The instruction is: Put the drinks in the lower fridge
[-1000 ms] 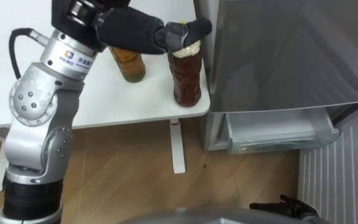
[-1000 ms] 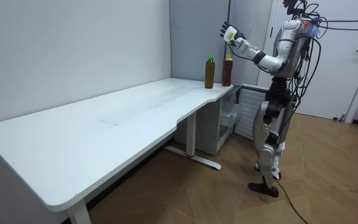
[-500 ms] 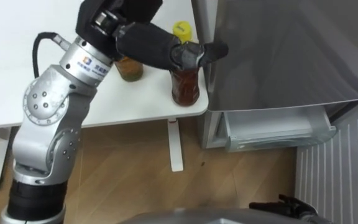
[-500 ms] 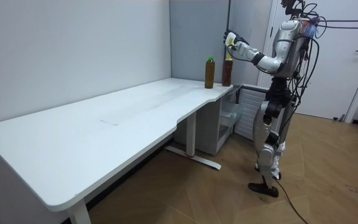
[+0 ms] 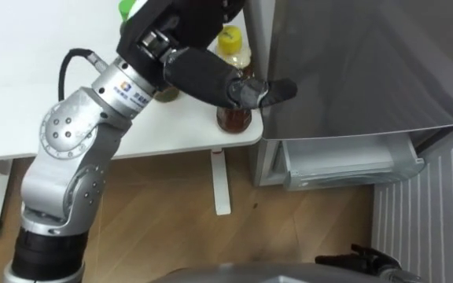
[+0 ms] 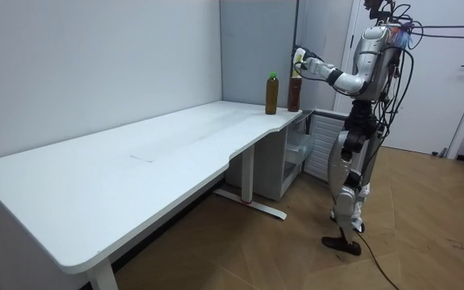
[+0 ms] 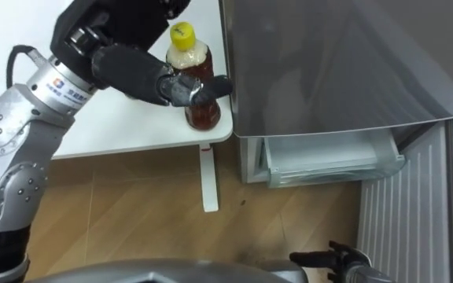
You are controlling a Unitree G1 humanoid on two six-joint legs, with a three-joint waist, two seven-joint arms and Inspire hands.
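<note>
- A green-capped bottle point(image 5: 126, 8) stands on the white table point(image 5: 22, 94).
- The left hand point(image 5: 211, 75) lays its fingers point(image 5: 278, 89), stretched nearly straight, across the near side of the yellow-capped drink bottle point(image 5: 234, 56) at the table's near right corner.
- The lower fridge compartment point(image 5: 352, 161) stands open to the right.

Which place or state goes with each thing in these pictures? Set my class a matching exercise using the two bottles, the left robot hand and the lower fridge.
Things
1. yellow-capped bottle
2. green-capped bottle
3. left robot hand
4. lower fridge

Places or states
A. open, with a shelf showing
B. on the table, farther from its corner
C. at the table's very corner
D. across the front of the yellow-capped bottle

Pairs: 1-C, 2-B, 3-D, 4-A
</note>
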